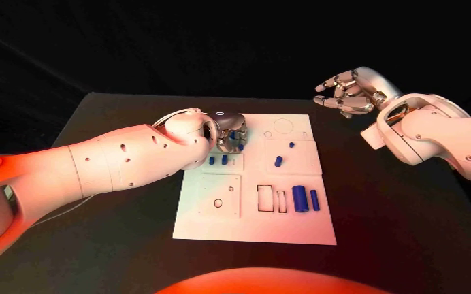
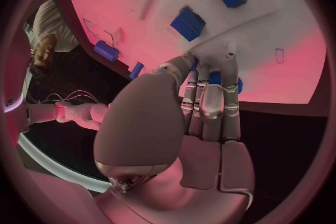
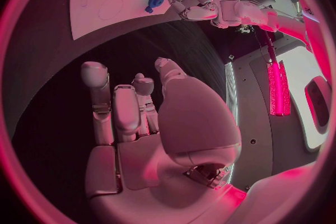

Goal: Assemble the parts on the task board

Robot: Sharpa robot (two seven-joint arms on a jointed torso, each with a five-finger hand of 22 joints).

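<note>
White board (image 1: 257, 229) lies mid-table, blue pieces (image 1: 299, 197) scattered on it. Your left hand (image 1: 228, 133) sits low over board's far-left part, fingertips (image 2: 229, 61) at small blue piece (image 2: 217, 78); firm hold or mere touch, cannot tell. Your right hand (image 1: 349, 92) hovers off board's far-right corner, fingers apart, holding nothing. Likely step: picking or seating that piece. Next: confirm hold, align with matching slot.

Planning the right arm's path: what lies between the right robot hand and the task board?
In the head view, only bare black table lies between the right robot hand and the task board.
</note>
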